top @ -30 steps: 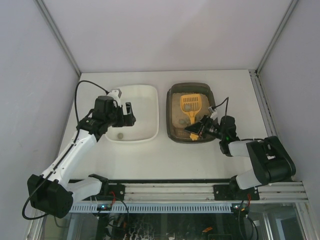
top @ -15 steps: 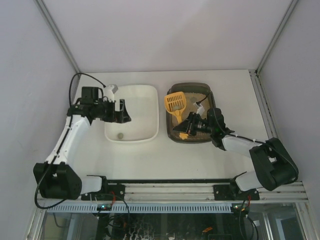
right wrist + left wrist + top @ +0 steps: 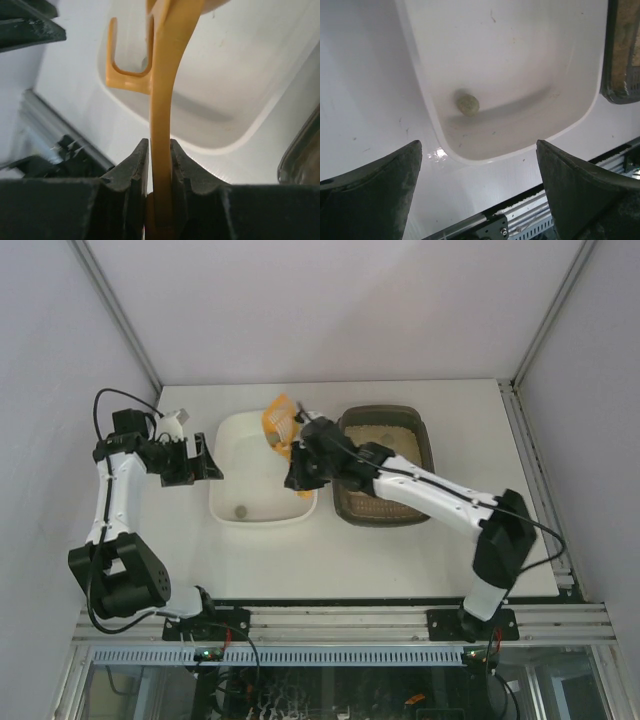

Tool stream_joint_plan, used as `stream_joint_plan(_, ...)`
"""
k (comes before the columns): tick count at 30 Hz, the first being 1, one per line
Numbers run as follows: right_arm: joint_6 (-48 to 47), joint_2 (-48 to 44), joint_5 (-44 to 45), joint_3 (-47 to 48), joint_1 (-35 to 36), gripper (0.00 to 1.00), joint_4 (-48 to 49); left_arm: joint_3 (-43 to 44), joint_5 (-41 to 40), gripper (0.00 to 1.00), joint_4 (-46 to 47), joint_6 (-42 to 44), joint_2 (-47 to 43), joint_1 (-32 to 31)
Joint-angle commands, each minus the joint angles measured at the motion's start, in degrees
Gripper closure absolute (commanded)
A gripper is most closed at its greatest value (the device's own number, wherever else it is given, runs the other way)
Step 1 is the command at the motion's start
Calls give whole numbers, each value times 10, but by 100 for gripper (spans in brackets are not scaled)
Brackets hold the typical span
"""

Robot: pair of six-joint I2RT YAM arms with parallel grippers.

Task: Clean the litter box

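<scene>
the right arm has swung from the litter box [image 3: 424, 450] over to the white tub [image 3: 250, 450], bringing the yellow scoop [image 3: 278, 423], whose head now hangs tilted above the tub's far right corner. the right gripper [image 3: 160, 150] is pinched tight on the scoop's handle. to tip well, i'd roll the wrist slowly with the head kept inside the rim, so nothing lands on the table [image 3: 300, 560]; whether the scoop carries anything i cannot tell. the left arm has drawn back off the tub; the left gripper [image 3: 207, 460] stands spread wide and empty just beside its left rim. the litter box sits close by the tub's right, sandy litter inside. one grey clump [image 3: 468, 104] lies in the tub
</scene>
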Motion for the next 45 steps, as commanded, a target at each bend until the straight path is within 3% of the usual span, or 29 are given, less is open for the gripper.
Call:
stream_joint_plan(1,-93,131,285,206,81,100,-306,19,-67,0,19,-21,-37,7)
stream_joint_plan(3,-98,204,373,293,112,100,-379,-9,-91,0,57,-47,-66,8)
stream_joint_plan(6,-98,263,416,371,131,100,-435,-31,-127,0,93,-65,-99,8)
stream_joint_plan(16,-87,251,450,365,132,100,-427,-47,-160,0,87,-70,-108,7)
stream_joint_plan(18,-80,201,443,339,126,100,-410,-57,-161,0,99,-82,-111,-1)
stream_joint_plan(22,-65,39,308,182,79,100,-313,-51,-265,0,136,-96,-104,-76)
stream_joint_plan(26,-1,-98,153,-4,-35,100,-266,22,-280,0,145,-139,-49,-136)
stream_joint_plan(30,22,-181,121,-111,-120,100,-265,92,-279,0,157,-221,15,-199)
stream_joint_plan(35,-1,-162,122,-107,-179,100,-290,156,-345,0,172,-314,80,-320)
stream_joint_plan(37,-12,-132,117,-99,-199,100,-289,179,-337,0,173,-344,103,-349)
stream_joint_plan(45,-57,-25,127,-32,-244,100,-290,207,-277,0,197,-442,146,-364)
